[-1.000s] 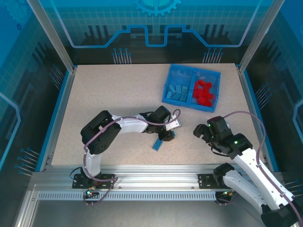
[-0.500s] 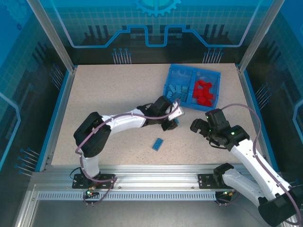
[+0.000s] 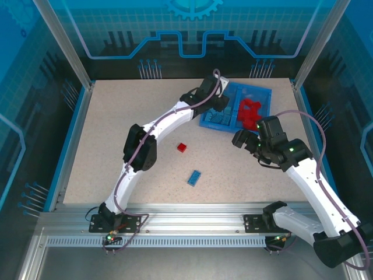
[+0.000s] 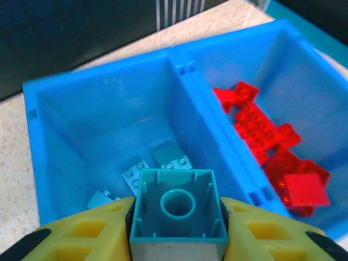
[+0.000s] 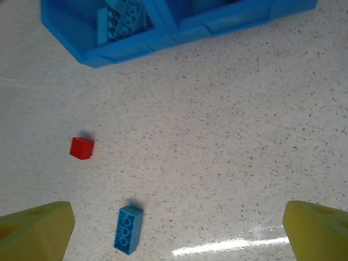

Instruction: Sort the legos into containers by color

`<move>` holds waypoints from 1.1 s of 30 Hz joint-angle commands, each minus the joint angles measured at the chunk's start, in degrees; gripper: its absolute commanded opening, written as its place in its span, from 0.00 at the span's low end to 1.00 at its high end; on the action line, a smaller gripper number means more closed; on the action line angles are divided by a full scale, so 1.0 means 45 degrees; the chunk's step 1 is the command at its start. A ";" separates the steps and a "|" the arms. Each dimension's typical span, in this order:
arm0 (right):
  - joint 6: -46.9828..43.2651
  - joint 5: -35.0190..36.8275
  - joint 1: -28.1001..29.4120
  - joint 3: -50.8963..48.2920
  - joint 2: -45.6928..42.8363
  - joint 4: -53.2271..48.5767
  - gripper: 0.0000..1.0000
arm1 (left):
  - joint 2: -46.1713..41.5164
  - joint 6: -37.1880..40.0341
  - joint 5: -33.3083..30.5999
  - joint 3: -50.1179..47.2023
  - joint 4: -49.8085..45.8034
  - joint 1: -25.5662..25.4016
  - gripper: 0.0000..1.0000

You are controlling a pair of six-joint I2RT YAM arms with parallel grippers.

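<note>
Left pincer (image 4: 178,234), earlier mid-table, now above tray's left compartment (image 4: 98,130), clamped on light-blue brick (image 4: 179,209); right pincer (image 5: 178,223) spread wide.

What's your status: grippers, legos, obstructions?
Left gripper shut on teal lego above tray, blue side. Right gripper open. One red lego, one blue lego loose.

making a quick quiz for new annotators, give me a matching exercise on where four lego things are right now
Things:
1. teal brick
2. loose red brick
3. loose blue brick
4. red brick pile

Places:
a. in the tray's right compartment
b. held in the left gripper
c. on the table, farther from the tray
d. on the table, nearer the tray

Pairs: 1-b, 2-d, 3-c, 4-a
</note>
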 commanded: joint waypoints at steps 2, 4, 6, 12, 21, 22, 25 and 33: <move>0.0193 -0.0537 -0.0104 0.0017 -0.0123 -0.0438 1.00 | 0.0198 -0.1535 -0.0300 0.0620 -0.0369 -0.0070 0.57; 0.0224 -0.0600 -0.0066 -0.0101 -0.0165 -0.0403 1.00 | 0.0031 -0.1488 -0.0158 0.0602 -0.0579 -0.0099 0.60; 0.0237 -0.0572 -0.0066 -0.0244 -0.0176 -0.0331 1.00 | -0.0253 -0.1388 -0.0110 0.0544 -0.0870 -0.0119 0.61; 0.0162 -0.0502 -0.0065 -0.0593 0.0056 -0.0019 1.00 | -0.2308 -0.1844 0.0489 -0.0442 -0.3031 -0.0096 0.60; -0.0524 -0.0727 -0.0435 -0.0360 0.1087 0.0387 1.00 | -0.8842 -0.1906 0.2744 -0.7074 -0.5095 -0.0512 0.61; -0.0607 -0.0803 -0.0513 -0.0273 0.1221 0.0392 1.00 | -0.9545 -0.1796 0.2744 -0.7933 -0.5197 -0.0703 0.61; -0.1039 -0.1128 -0.0858 -0.0034 0.1723 0.0525 1.00 | -1.0863 -0.1702 0.3170 -0.9950 -0.5790 -0.1243 0.62; -0.2405 -0.1881 -0.1591 0.0900 0.3579 -0.0140 1.00 | -1.0869 -0.1474 0.4028 -1.2439 -0.6437 -0.1687 0.85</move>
